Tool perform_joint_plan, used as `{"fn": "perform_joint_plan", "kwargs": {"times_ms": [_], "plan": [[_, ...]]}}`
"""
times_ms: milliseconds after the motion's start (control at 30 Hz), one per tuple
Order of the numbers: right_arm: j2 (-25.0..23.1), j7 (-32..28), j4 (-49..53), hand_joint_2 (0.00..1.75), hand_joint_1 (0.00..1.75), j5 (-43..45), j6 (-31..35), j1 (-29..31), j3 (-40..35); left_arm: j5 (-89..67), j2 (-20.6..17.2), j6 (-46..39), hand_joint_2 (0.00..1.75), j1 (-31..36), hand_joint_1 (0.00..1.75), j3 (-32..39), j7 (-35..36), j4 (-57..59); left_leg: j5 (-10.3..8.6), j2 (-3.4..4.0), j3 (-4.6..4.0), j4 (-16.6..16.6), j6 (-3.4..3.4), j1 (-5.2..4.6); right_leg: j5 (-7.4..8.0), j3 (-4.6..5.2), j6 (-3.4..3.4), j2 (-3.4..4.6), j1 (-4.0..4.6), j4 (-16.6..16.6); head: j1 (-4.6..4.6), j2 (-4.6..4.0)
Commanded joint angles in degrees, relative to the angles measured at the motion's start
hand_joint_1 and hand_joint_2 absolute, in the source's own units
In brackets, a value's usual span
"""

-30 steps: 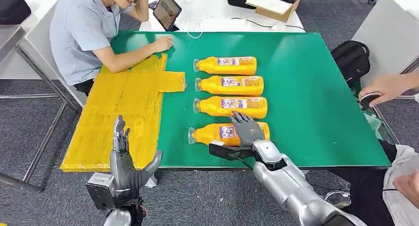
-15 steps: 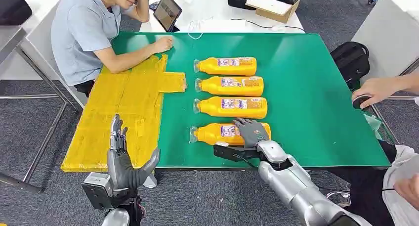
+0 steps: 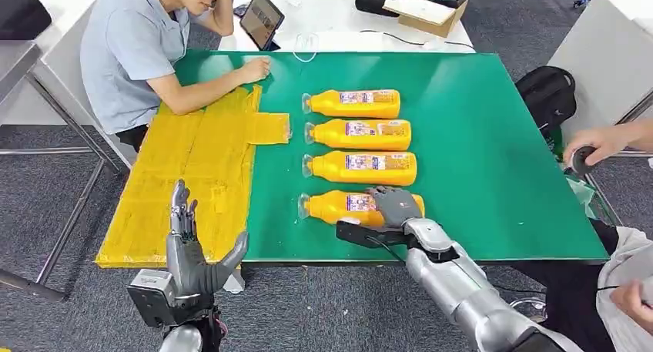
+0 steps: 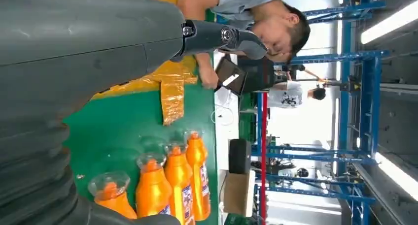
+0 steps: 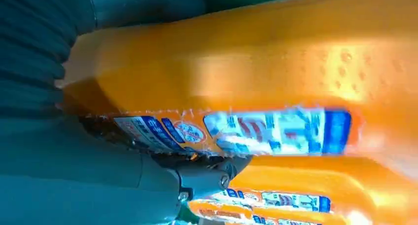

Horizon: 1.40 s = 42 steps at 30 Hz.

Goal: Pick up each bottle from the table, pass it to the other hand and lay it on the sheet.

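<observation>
Head view. Four orange bottles lie on their sides in a row on the green bench, caps toward the yellow sheet, which covers the bench's left end. The right hand rests on top of the nearest bottle, fingers draped over its labelled end and thumb on the near side (fingers look wrapped over the body; a firm clamp I cannot confirm from here). The bottle lies on the bench, just beside the second bottle. The third bottle and the farthest bottle lie beyond, none on the sheet. The left hand is raised off the near edge of the sheet, fingers upright and spread, thumb out to the side, holding nothing. A person in a light blue shirt sits at the far left corner with one forearm on the bench. Another person's hand is at the right edge.

Left wrist view. A dark finger points out over the sheet; the four bottles lie in a row, caps first.

Right wrist view. The nearest bottle's orange body and blue label lie close against the grey palm, a finger curling under the label.
</observation>
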State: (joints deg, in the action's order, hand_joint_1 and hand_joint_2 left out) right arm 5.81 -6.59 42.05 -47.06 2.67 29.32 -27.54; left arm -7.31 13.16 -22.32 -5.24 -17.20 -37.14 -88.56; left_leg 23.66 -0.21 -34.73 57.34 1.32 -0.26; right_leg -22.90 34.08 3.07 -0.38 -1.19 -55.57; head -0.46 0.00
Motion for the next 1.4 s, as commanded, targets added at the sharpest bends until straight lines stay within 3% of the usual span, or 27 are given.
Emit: {"fn": "perform_joint_plan", "kwargs": {"times_ms": [33, 133, 167, 267, 500, 633, 767, 1100, 1167, 1400], "plan": [[-0.67, -7.97, 10.14, 1.75, 1.75, 14.33, -4.15, -12.80, 7.27, 8.10, -1.43, 5.84, 1.75, 0.64, 0.00, 0.57, 5.80, 3.34, 0.16, -0.29, 0.45, -0.14, -0.06, 0.16, -0.20, -0.50, -0.21, -0.28, 0.16, 0.24, 0.02, 0.00], [-2.41, -11.26, 16.74, 1.75, 1.75, 19.21, -2.36, -15.33, 9.75, 12.94, -1.23, 9.07, 1.75, 0.27, 0.00, 1.06, 10.17, 4.50, 0.55, 0.16, 0.84, -0.21, -0.16, 0.12, -0.28, -0.86, -0.28, 0.11, 0.13, 0.25, -0.02, 0.00], [-4.25, -12.44, 20.92, 1.75, 1.75, 21.07, -0.29, -16.57, 11.25, 14.80, -1.19, 9.92, 1.75, 0.02, 0.00, 1.16, 11.21, 4.87, 0.61, 0.34, 0.98, -0.19, -0.16, 0.10, -0.28, -1.40, -0.25, 0.28, 0.11, 0.21, 0.00, 0.00], [-7.49, -13.36, 29.11, 1.75, 1.75, 23.62, 4.02, -17.90, 12.70, 16.67, -1.20, 10.33, 1.75, -0.51, 0.00, 0.54, 11.29, 4.77, 0.63, 0.58, 0.97, -0.09, -0.17, 0.08, -0.25, -1.25, -0.31, 0.44, 0.11, 0.09, 0.00, 0.00], [-7.36, -13.69, 28.80, 1.75, 1.75, 24.33, 4.53, -17.91, 13.17, 16.93, -1.21, 10.24, 1.75, -0.42, 0.00, 0.37, 11.34, 4.54, 0.51, 0.51, 0.24, -0.05, -0.17, 0.12, -0.25, -0.63, -0.29, 0.37, 0.14, -0.01, -0.02, 0.00], [-10.72, -16.53, 30.86, 1.75, 1.75, 29.13, 6.86, -17.54, 14.89, 12.91, -3.39, 10.56, 1.75, -0.45, 0.00, -3.69, 9.26, 3.45, 0.54, 0.44, 0.12, -0.01, -0.16, 0.12, -0.29, -0.58, -0.29, 0.37, 0.11, -0.04, 0.02, 0.00], [-10.97, -18.41, 26.88, 1.75, 1.75, 26.47, 4.69, -15.87, 8.72, 10.01, -6.82, 16.78, 1.75, -0.29, 0.00, -8.63, 11.53, 4.13, 0.55, 0.44, 0.05, -0.06, -0.20, 0.07, -0.29, -0.45, -0.36, 0.43, 0.08, -0.02, -0.02, 0.00], [-14.16, -20.14, 20.07, 1.75, 1.75, 19.74, 4.60, -12.82, -2.81, 10.07, -4.87, 21.18, 1.75, 2.40, 0.00, -7.58, 10.75, 5.46, 0.54, 0.39, -0.06, -0.03, -0.18, 0.14, -0.29, -0.37, -0.35, 0.36, 0.14, 0.00, -0.02, 0.00], [-15.69, -20.85, 17.04, 1.75, 1.75, 18.26, 6.41, -12.32, -6.00, 18.64, -3.24, 26.56, 1.75, 3.02, 0.00, -6.17, 14.91, 6.16, 0.54, 0.48, -0.10, -0.03, -0.17, 0.17, -0.26, -0.35, -0.34, 0.47, 0.15, 0.01, 0.00, 0.00], [-17.52, -21.58, 11.93, 1.75, 1.75, 18.45, 9.16, -11.48, -10.87, 22.83, -3.44, 27.70, 1.75, 3.49, 0.00, -6.61, 15.82, 4.61, 0.55, 0.39, -0.10, -0.03, -0.19, 0.18, -0.31, -0.37, -0.36, 0.36, 0.16, -0.01, 0.00, 0.00]]}}
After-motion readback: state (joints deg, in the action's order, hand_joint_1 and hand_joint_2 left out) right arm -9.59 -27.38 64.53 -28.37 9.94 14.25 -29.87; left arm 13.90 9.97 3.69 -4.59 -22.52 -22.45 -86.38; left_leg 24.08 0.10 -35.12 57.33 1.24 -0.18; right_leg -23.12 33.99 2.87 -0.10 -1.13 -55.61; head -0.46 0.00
